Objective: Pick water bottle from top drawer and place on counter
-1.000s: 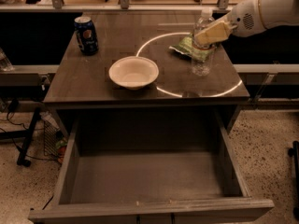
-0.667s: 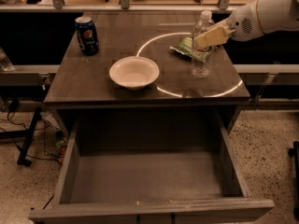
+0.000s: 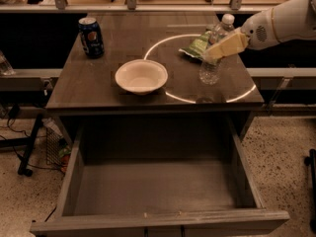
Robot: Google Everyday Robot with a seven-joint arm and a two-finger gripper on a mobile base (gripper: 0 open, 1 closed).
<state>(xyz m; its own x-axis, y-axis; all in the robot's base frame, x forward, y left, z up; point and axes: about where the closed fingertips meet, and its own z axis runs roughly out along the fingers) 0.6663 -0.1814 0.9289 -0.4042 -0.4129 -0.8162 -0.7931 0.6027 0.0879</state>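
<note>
Since the water bottle (image 3: 210, 72) already stands tilted on the counter (image 3: 98, 83) near its right edge, clear of the open top drawer (image 3: 158, 191), the gripper (image 3: 213, 52), fingers open at its upper body, has probably just let go of it.

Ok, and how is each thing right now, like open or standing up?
water bottle: tilted to the right on the counter, cap on.
gripper: at the bottle's upper half, reaching in from the right.
top drawer: pulled open.
soda can: standing upright, back left corner.
bowl: right way up.
green bag: lying flat behind the bottle.
</note>
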